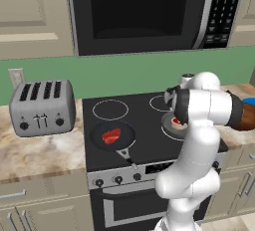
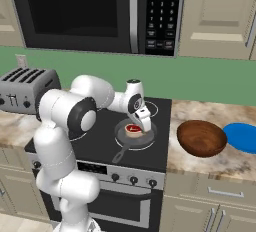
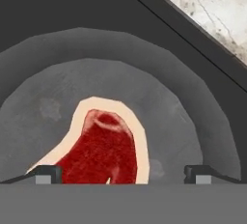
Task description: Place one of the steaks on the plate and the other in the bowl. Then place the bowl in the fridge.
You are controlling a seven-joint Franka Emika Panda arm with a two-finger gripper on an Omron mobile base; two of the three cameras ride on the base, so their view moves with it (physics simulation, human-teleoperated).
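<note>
Fat-rimmed steak (image 3: 103, 150): lies in grey pan (image 3: 43, 107), lower centre of hand view; long axis runs lower left to upper right, narrow end upper right. Gripper (image 3: 120, 174): fingers spread wide, empty, straddling steak.

— How many steaks on the stove?
— Two steaks: one all red (image 1: 111, 136), one fat-rimmed (image 3: 103, 149). Two pans: black (image 1: 121, 143), grey (image 2: 131, 139). One bowl (image 2: 202, 138), one plate (image 2: 242, 138), one toaster (image 1: 42, 107).
</note>
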